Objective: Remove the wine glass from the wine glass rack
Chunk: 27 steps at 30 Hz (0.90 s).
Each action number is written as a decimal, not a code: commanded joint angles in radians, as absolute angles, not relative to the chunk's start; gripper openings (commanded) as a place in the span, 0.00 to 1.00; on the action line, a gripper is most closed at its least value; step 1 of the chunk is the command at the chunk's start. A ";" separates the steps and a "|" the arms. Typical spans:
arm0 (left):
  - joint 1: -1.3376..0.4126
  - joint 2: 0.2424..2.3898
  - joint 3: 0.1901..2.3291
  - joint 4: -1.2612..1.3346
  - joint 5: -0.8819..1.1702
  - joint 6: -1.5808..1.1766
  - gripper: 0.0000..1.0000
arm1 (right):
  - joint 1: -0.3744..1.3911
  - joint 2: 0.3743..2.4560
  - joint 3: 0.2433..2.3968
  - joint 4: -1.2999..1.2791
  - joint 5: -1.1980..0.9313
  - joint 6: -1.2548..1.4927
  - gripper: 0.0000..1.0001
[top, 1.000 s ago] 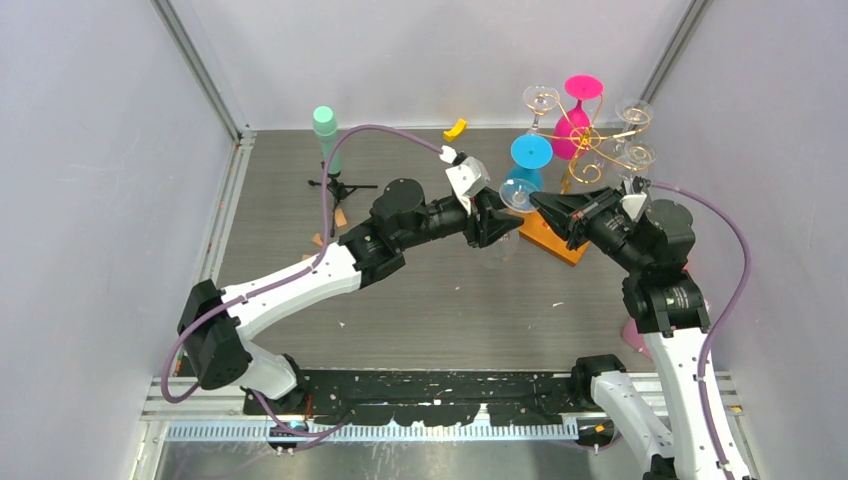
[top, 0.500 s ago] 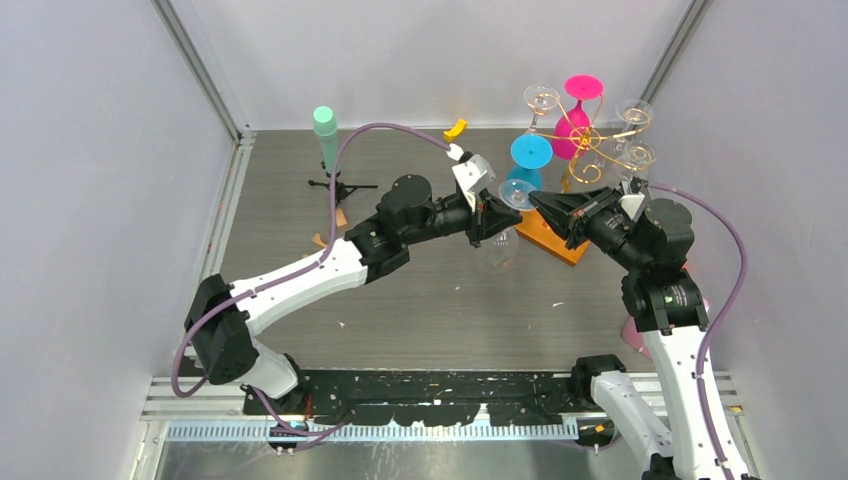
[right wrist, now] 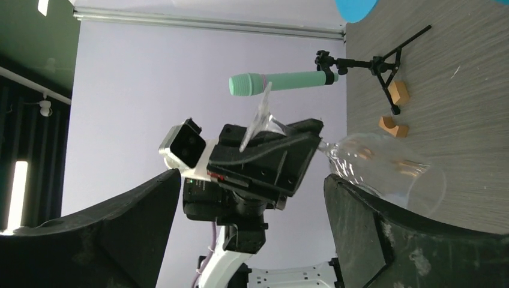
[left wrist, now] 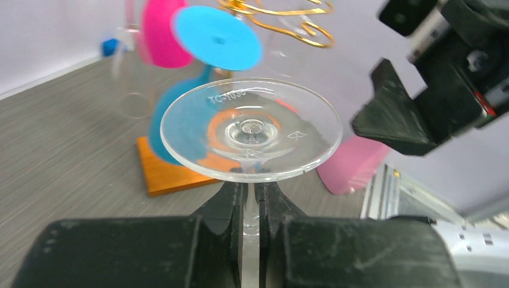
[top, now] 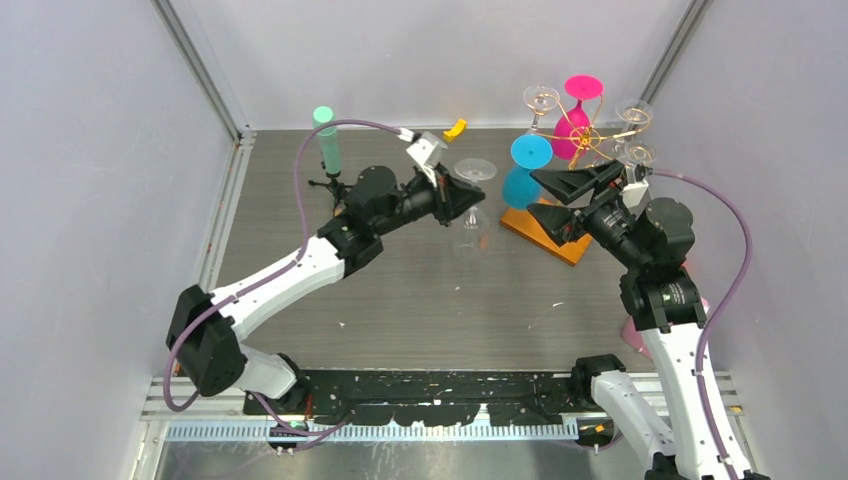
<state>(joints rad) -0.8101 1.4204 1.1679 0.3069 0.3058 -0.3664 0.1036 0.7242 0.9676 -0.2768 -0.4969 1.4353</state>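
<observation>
A clear wine glass (top: 470,205) hangs foot-up in my left gripper (top: 462,196), which is shut on its stem; the bowl points toward the table. In the left wrist view the round foot (left wrist: 251,129) sits just above the jaws of my left gripper (left wrist: 251,201). The wine glass rack (top: 590,138), gold wire on an orange wooden base (top: 542,230), stands to the right. A blue glass (top: 526,168), a pink glass (top: 578,108) and clear glasses (top: 541,99) hang from it. My right gripper (top: 556,200) is open and empty between the held glass and the rack. In the right wrist view, my right gripper (right wrist: 252,180) frames my left gripper on the glass's stem.
A mint-green cylinder on a black tripod (top: 326,135) stands at the back left, with small wooden blocks (top: 340,215) near it. A yellow piece (top: 456,128) lies by the back wall. A pink glass (top: 632,335) lies beside the right arm. Walls close in on both sides.
My left gripper closed on the clear glass's stem, my right gripper opened off it, and the left arm has carried the glass left, away from the rack.
</observation>
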 commanded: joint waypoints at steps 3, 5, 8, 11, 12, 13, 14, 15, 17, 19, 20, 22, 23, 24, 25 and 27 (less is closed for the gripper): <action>-0.713 1.257 1.145 0.379 0.156 -0.519 0.00 | 0.262 0.739 0.937 -0.162 -0.349 1.247 0.93; -0.685 1.236 1.161 0.380 0.158 -0.544 0.00 | 0.353 0.724 0.921 -0.174 -0.206 1.200 0.92; -0.665 1.207 1.187 0.380 0.098 -0.581 0.00 | 0.456 0.700 0.850 -0.116 -0.056 1.180 0.92; -0.663 1.183 1.206 0.368 -0.007 -0.623 0.00 | 0.541 0.730 0.801 0.012 0.018 1.170 0.92; -0.664 1.176 1.214 0.352 -0.046 -0.641 0.00 | 0.567 0.755 0.794 0.090 0.017 1.165 0.93; -0.664 1.170 1.219 0.343 -0.069 -0.660 0.00 | 0.579 0.769 0.784 0.137 0.015 1.163 0.93; -0.664 1.165 1.219 0.341 -0.090 -0.681 0.00 | 0.599 0.800 0.782 0.232 -0.022 1.155 0.93; -0.663 1.154 1.217 0.344 -0.100 -0.700 0.00 | 0.608 0.827 0.779 0.277 -0.036 1.151 0.94; -0.662 1.137 1.207 0.367 -0.102 -0.730 0.00 | 0.637 0.855 0.776 0.407 -0.066 1.138 0.94; -0.663 1.116 1.202 0.355 -0.114 -0.769 0.00 | 0.659 0.871 0.767 0.517 -0.079 1.132 0.94; -0.664 1.105 1.197 0.358 -0.117 -0.789 0.00 | 0.665 0.875 0.768 0.555 -0.083 1.131 0.94; -0.664 1.082 1.173 0.378 -0.124 -0.833 0.00 | 0.668 0.889 0.779 0.571 -0.090 1.137 0.94; -0.662 1.073 1.161 0.394 -0.132 -0.854 0.00 | 0.668 0.900 0.781 0.577 -0.100 1.153 0.93; -0.664 1.066 1.149 0.407 -0.143 -0.870 0.00 | 0.669 0.906 0.785 0.596 -0.108 1.165 0.92; -0.663 1.060 1.145 0.416 -0.151 -0.879 0.00 | 0.670 0.921 0.787 0.623 -0.126 1.193 0.89; -0.663 1.053 1.143 0.421 -0.153 -0.886 0.00 | 0.677 0.942 0.792 0.669 -0.152 1.232 0.82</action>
<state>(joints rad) -0.6655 1.0943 1.1461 0.3065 -0.1028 -0.8104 0.6655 0.9096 0.7582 0.4706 -0.1108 1.1770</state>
